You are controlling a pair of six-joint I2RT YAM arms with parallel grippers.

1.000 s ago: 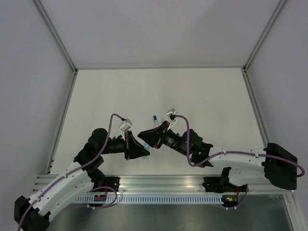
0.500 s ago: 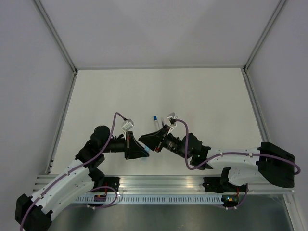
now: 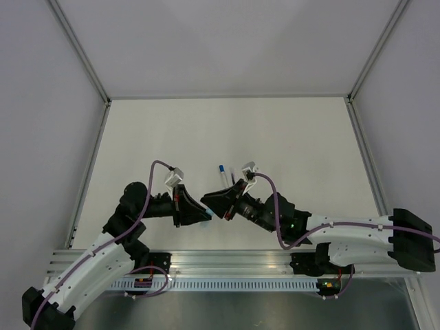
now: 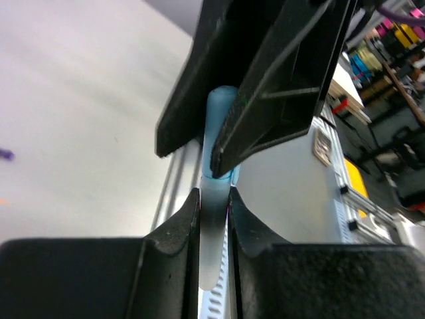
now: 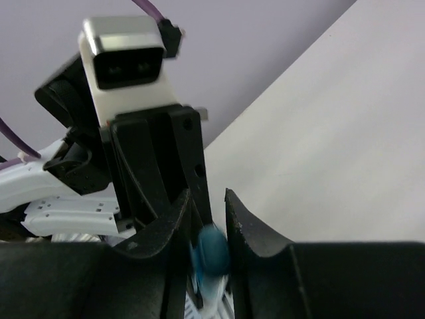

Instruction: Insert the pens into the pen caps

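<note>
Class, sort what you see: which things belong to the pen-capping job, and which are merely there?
Job: light blue plastic cap; pale thin pen; blue-tipped white pen; left gripper; right gripper.
Merely there: purple cables; aluminium rail; white table.

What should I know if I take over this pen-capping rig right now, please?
Left end effector: shut on a pen.
Right end effector: opening around the light blue cap, meeting that pen end to end.
The other pen lies on the table behind them, blue end, seemingly capped.
Left to do: confirm the cap is seated, which I cannot tell, then release the pen.
</note>
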